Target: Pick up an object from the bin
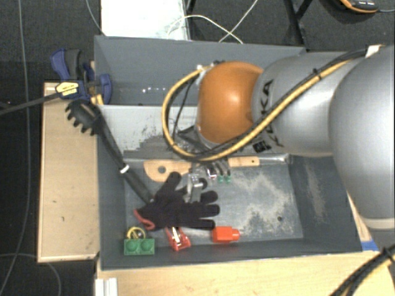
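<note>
My gripper (197, 182) hangs under the orange wrist cover, just over the upper edge of a black glove (176, 208) that lies spread in the bin's front left part. A flat wooden spatula (162, 168) with a round hole lies right behind the gripper, along the back wall. Nothing shows between the gripper's tips.
A black long-handled utensil (114, 153) leans from the bin's left floor up over the left rim. Along the front wall lie a green toy brick (139, 246), a yellow ring (134, 233), a small red clip (179, 239) and an orange-red cap-like piece (225, 234). The arm covers the bin's upper right.
</note>
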Robot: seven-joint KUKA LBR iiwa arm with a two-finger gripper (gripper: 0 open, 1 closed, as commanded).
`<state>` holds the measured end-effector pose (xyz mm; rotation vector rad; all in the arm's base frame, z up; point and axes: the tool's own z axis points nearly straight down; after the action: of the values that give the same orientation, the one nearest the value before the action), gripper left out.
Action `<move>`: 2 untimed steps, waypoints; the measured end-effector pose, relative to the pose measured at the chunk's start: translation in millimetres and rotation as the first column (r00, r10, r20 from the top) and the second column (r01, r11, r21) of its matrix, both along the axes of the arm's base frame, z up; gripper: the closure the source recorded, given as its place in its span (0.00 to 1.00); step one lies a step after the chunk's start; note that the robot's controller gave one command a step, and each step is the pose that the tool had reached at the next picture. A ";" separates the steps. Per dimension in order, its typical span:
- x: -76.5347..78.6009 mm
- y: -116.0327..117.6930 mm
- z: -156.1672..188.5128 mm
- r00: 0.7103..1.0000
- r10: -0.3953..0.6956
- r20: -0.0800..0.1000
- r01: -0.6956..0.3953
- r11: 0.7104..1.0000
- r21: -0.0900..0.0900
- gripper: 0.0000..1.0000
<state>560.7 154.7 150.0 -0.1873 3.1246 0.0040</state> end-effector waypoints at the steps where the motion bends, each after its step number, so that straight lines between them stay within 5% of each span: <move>1: -51.2 84.6 -73.3 0.981 0.195 0.007 -0.195 0.981 -0.003 0.00; 2: -19.6 4.7 -57.0 0.996 -0.091 0.014 0.091 0.996 0.003 1.00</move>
<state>541.1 159.4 93.0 -0.0444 3.1160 0.0054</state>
